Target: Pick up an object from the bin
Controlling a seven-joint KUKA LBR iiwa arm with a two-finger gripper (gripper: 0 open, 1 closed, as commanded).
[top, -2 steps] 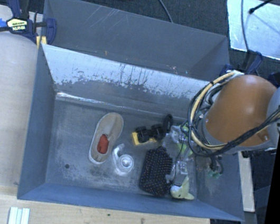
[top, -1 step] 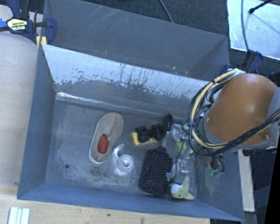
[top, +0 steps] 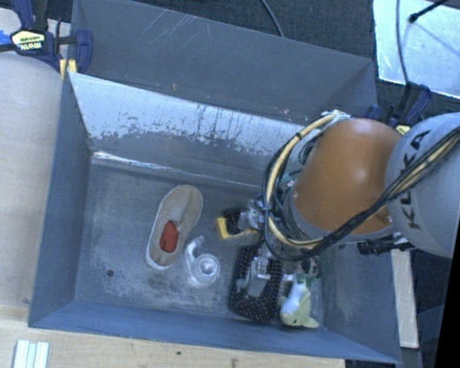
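- Camera view places the gripper (top: 262, 272) low in the lower right of the bin (top: 65, 220), over a black, rough-textured pad (top: 254, 306) that lies by the near wall.
- I cannot tell whether the jaws stand wide or narrow, as wrist and cables cover them.
- A whitish-yellow lump (top: 297, 305) lies just right of the pad, and a small yellow piece (top: 227, 225) sits to the gripper's upper left.
- Further left, apart from these, lie a clear plastic piece (top: 202, 268) and a beige shoe with a red bit (top: 170, 235) in it.
- The step in hand looks like positioning for the grasp; nothing is lifted yet.
- The next move calls for closing on the pad alone, clear of lump and wall, then rising straight.
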